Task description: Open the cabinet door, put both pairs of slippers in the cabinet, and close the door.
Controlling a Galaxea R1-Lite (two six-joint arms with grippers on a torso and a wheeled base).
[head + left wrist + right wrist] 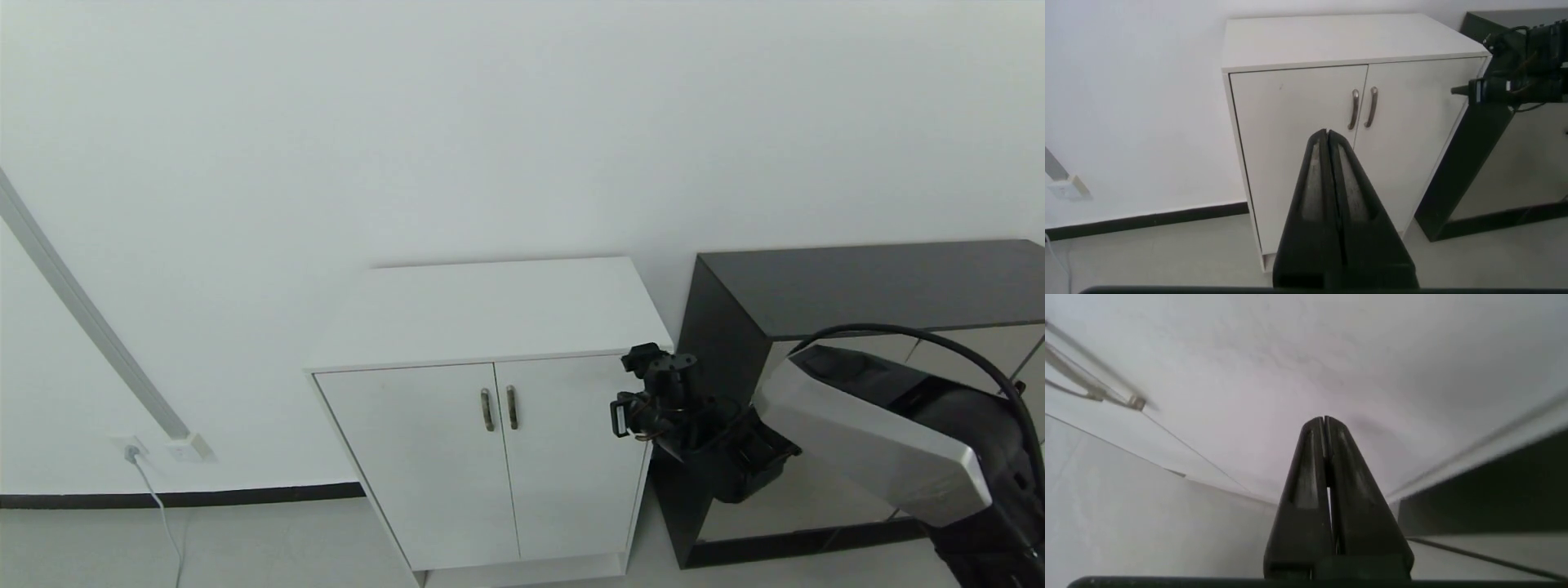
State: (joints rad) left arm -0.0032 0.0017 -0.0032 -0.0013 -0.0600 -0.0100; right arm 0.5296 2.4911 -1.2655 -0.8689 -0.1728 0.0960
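The white cabinet (490, 408) stands against the wall with both doors closed and two metal handles (500, 408) side by side at the middle seam. My right gripper (618, 419) is shut and empty, held in front of the right door's outer edge, just below the cabinet top. In the right wrist view its fingers (1325, 423) are pressed together, pointing at white surfaces. My left gripper (1327, 133) is shut and empty, held back from the cabinet (1355, 122) and pointing toward its doors and handles (1364, 108). The right gripper (1470, 90) also appears beside the cabinet's right edge.
A black cabinet (857, 286) with mirrored fronts stands directly right of the white one, close behind my right arm. A wall socket (131, 447) with a white cable and a slanted wall rail (82, 318) are to the left. Bare floor (1167, 253) lies before the cabinet.
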